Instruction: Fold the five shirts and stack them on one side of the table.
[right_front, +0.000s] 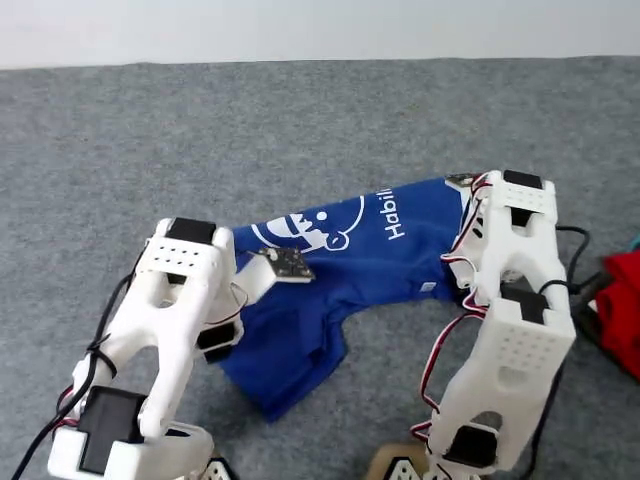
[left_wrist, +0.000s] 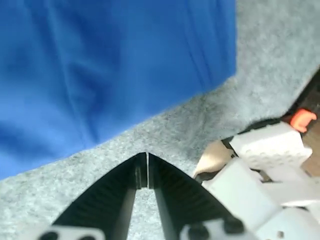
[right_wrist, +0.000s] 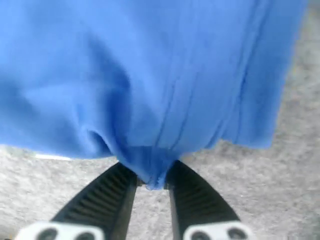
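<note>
A blue shirt (right_front: 345, 255) with white print lies crumpled in the middle of the grey table. My right arm (right_front: 515, 235) stands over the shirt's right end. In the right wrist view my right gripper (right_wrist: 152, 176) is shut on a bunched fold of the blue shirt (right_wrist: 150, 85). My left arm (right_front: 185, 275) is over the shirt's left part. My left gripper (left_wrist: 147, 162) is shut with nothing in it, over bare grey table just off the edge of the blue shirt (left_wrist: 100, 65).
A red garment (right_front: 622, 305) lies at the table's right edge, beside the right arm. Part of a white arm shows beyond my left gripper. The far half of the grey table (right_front: 300, 120) is bare.
</note>
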